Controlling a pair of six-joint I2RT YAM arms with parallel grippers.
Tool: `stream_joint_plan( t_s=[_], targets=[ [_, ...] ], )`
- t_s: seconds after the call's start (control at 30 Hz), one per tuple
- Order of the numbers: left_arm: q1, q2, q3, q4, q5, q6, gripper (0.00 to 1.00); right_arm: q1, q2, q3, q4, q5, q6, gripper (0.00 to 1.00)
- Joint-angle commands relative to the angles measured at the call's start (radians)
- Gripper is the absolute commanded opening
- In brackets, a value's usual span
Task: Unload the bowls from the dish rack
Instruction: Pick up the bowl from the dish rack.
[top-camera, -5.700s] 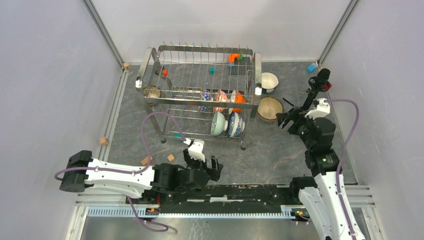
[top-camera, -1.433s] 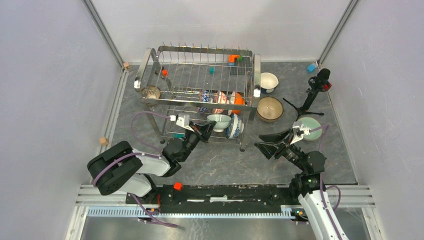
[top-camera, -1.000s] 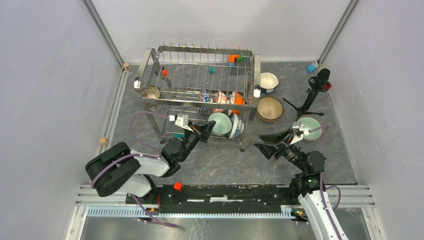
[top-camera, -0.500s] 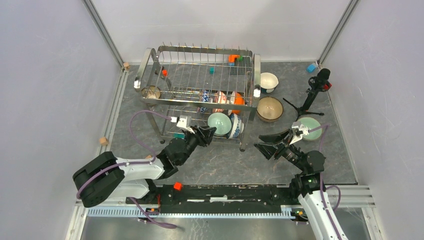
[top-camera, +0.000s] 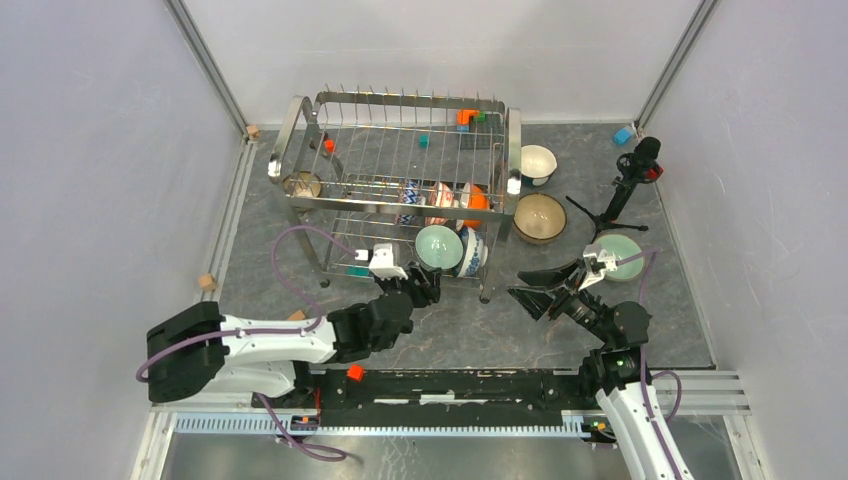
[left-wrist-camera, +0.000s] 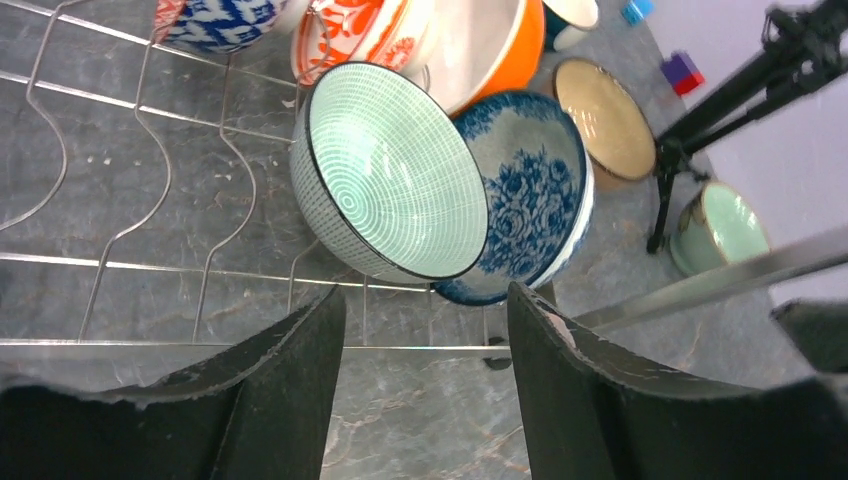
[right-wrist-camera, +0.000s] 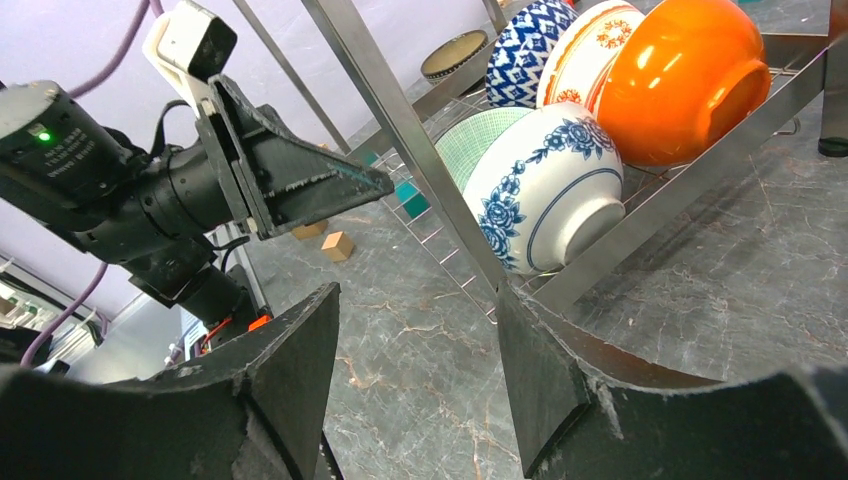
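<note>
Dish rack (top-camera: 400, 205) sits mid-worktop (top-camera: 450, 320), w/ several bowls on its lower tier. Your left fingers (left-wrist-camera: 290, 380) are spread & empty just in front of the teal bowl (left-wrist-camera: 385, 170). Right fingers (right-wrist-camera: 560, 380) are also spread, holding nothing, near the rack's rt corner. Risk: teal bowl leans against the blue floral bowl (left-wrist-camera: 530, 200), so a pull prob. drags or tips that neighbour, and the glazed wall may slip. Teal bowl: fine grid outside, pale rings inside, dark rim, tilted on edge.
</note>
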Motion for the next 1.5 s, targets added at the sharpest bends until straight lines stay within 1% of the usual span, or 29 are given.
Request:
stream_joint_plan(
  t_s=[0.0,0.03,0.1,0.17,0.2,0.23,0.27,0.3,0.33,0.37,0.43,0.53,0.67,0.83,0.97,1.03,1.23,1.37,1.47],
  targets=[
    [-0.027,0.004,0.162,-0.412,-0.259,-0.357,0.67,0.003,-0.014,-0.174,-0.007,-0.004,-0.017,0.64],
    [-0.027,0.014,0.201,-0.5,-0.28,-0.424,0.67,0.003,-0.016,-0.17,-0.009,-0.001,-0.017,0.64],
    [-0.026,0.048,0.299,-0.748,-0.329,-0.601,0.67,0.004,-0.017,-0.164,-0.015,0.006,-0.016,0.64],
    [-0.024,0.111,0.413,-1.04,-0.363,-0.804,0.7,0.004,-0.018,-0.161,-0.015,0.015,-0.009,0.64],
    [-0.022,0.151,0.478,-1.145,-0.37,-0.913,0.73,0.004,-0.018,-0.161,-0.013,0.019,-0.006,0.64],
    [-0.019,0.192,0.536,-1.272,-0.364,-1.017,0.77,0.005,-0.018,-0.162,-0.01,0.023,-0.001,0.65],
    [-0.015,0.225,0.58,-1.36,-0.354,-1.073,0.85,0.004,-0.02,-0.165,-0.005,0.026,0.005,0.65],
    [-0.011,0.258,0.617,-1.411,-0.336,-1.111,0.97,0.003,-0.021,-0.167,-0.003,0.028,0.009,0.65],
    [-0.004,0.286,0.649,-1.462,-0.319,-1.151,0.99,0.004,-0.022,-0.168,-0.002,0.03,0.013,0.65],
    [0.001,0.304,0.667,-1.488,-0.301,-1.17,1.0,0.003,-0.023,-0.169,-0.002,0.032,0.015,0.65],
    [0.013,0.318,0.677,-1.484,-0.278,-1.16,1.0,0.003,-0.025,-0.168,-0.006,0.034,0.015,0.65],
    [0.05,0.298,0.642,-1.381,-0.224,-1.058,1.0,0.004,-0.023,-0.165,-0.013,0.033,0.014,0.65],
    [0.094,0.251,0.571,-1.194,-0.182,-0.91,0.94,0.003,-0.022,-0.161,-0.016,0.033,0.008,0.65],
    [0.119,0.242,0.553,-1.08,-0.155,-0.781,0.9,0.003,-0.021,-0.166,-0.019,0.032,0.003,0.64],
    [0.127,0.234,0.525,-0.971,-0.132,-0.699,0.85,0.003,-0.02,-0.171,-0.02,0.031,0.003,0.65],
    [0.135,0.245,0.523,-0.938,-0.119,-0.678,0.8,0.004,-0.019,-0.171,-0.021,0.03,0.0,0.64],
    [0.161,0.308,0.541,-0.935,-0.076,-0.677,0.63,0.003,-0.012,-0.161,-0.035,0.029,-0.014,0.64],
    [0.172,0.331,0.537,-0.906,-0.061,-0.66,0.59,0.003,-0.01,-0.16,-0.041,0.03,-0.021,0.64],
    [0.175,0.344,0.537,-0.901,-0.058,-0.66,0.53,0.004,-0.014,-0.16,-0.046,0.029,-0.023,0.64]
  ],
)
